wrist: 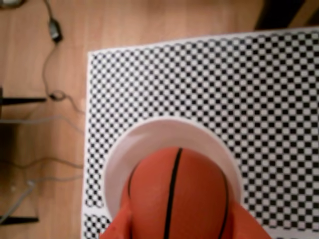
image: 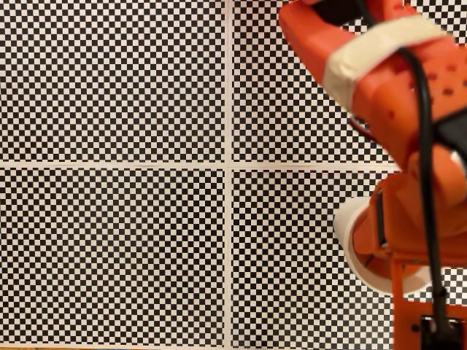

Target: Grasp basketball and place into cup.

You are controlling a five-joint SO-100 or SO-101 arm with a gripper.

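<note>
- Wrist view: basketball (wrist: 177, 196) sits between the two orange fingers (wrist: 117, 226) of the gripper (wrist: 177, 229), low centre of frame; black seam line runs up the middle of the ball.
- Finger tips show at the bottom left and bottom right of the ball, both touching its sides; gripper is clamped on the ball.
- Cup (wrist: 154, 137) is directly under and beyond the ball; its white rolled rim arcs around the ball's top and both sides.
- Ball covers most of the cup's mouth in this view; cannot tell if the ball is above the rim or already partly inside.
- Cup stands on the checkered mat (wrist: 239, 94), near the mat's left edge as the wrist view shows it.
- Left of the mat: wooden floor (wrist: 45, 129) with thin cables (wrist: 52, 59) trailing across it, well apart from the gripper.
- Fixed view: orange arm (image: 394, 109) comes in from the top right and covers the right edge; black cable (image: 423, 146) runs down along it, pale tape band (image: 365, 55) wraps the upper link.
- Cup (image: 350, 233) shows as a white curved rim poking out left of the arm's lower part, mostly hidden under it.
- Checkered mat (image: 117, 240) in the fixed view is split by white lines into four panels; cup sits in the lower right panel.
- Ball and finger tips are mostly hidden by the arm in the fixed view.
</note>
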